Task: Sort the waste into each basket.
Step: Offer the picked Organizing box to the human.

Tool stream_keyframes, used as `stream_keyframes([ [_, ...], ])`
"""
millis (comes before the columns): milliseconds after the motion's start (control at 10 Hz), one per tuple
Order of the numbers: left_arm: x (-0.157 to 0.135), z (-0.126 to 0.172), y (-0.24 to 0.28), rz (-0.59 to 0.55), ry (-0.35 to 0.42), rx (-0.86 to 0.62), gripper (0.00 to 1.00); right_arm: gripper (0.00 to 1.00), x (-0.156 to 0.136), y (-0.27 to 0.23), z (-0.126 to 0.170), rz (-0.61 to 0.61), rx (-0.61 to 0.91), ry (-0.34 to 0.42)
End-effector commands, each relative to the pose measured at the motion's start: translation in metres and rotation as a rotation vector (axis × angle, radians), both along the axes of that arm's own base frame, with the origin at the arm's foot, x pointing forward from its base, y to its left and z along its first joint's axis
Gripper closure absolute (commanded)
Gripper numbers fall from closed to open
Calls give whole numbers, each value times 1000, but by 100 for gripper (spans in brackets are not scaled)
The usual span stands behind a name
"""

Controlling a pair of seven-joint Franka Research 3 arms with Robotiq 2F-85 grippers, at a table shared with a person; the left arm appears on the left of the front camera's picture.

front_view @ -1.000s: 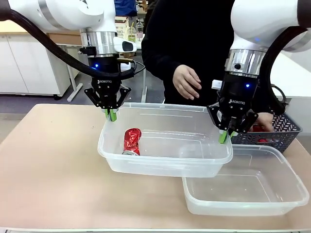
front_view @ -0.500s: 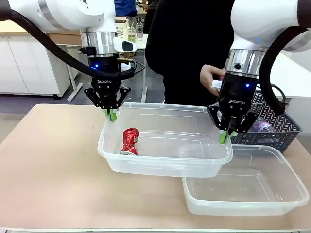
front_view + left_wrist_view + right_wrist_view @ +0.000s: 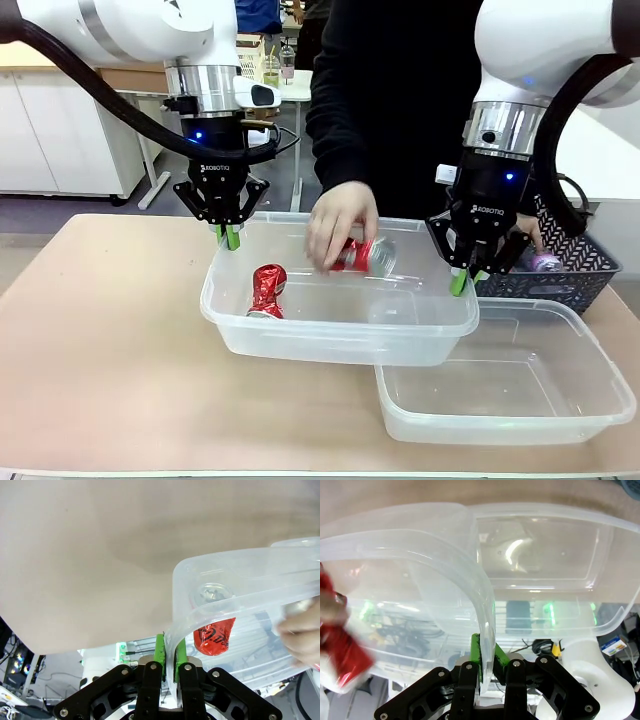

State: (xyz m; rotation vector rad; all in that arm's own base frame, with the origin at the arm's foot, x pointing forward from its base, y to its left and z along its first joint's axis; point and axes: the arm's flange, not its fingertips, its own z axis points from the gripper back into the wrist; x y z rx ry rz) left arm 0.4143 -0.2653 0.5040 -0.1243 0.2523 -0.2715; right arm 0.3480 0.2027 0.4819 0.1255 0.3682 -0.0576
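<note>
Front view. In the centre of the frame you see the upper tub [image 3: 340,338], clear and colourless, held at two points on its rim. The left gripper [image 3: 231,238], upper left of centre, has its green pads pinched narrow on the tub's far left corner. The right gripper [image 3: 462,280], right of centre, is clamped the same way on the tub's right edge.

A crushed red can [image 3: 268,291] lies on the tub floor at its left end. The person's hand [image 3: 342,225], at centre, holds a red and silver can [image 3: 370,257] above the tub's interior.

The lower tub [image 3: 500,425] sits on the table [image 3: 100,340] at lower right. Its far left corner is overlapped by the upper tub; you cannot tell whether they touch. A dark grey basket [image 3: 585,268] stands at the right edge, behind the right gripper.

Left wrist view. The left gripper [image 3: 169,655] at bottom centre has the tub wall between its pads, and the crushed red can [image 3: 215,636] lies just right of them.

Right wrist view. The right gripper [image 3: 487,660] grips the curved rim at bottom centre.
</note>
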Motion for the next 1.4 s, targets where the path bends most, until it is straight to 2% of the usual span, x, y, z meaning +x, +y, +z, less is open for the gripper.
stream_keyframes([
  [0, -4, 2, 3, -5, -8, 4, 90, 93, 0, -2, 5, 0, 4, -2],
  [1300, -4, 2, 3, -5, -8, 4, 90, 93, 0, -2, 5, 0, 4, -2],
])
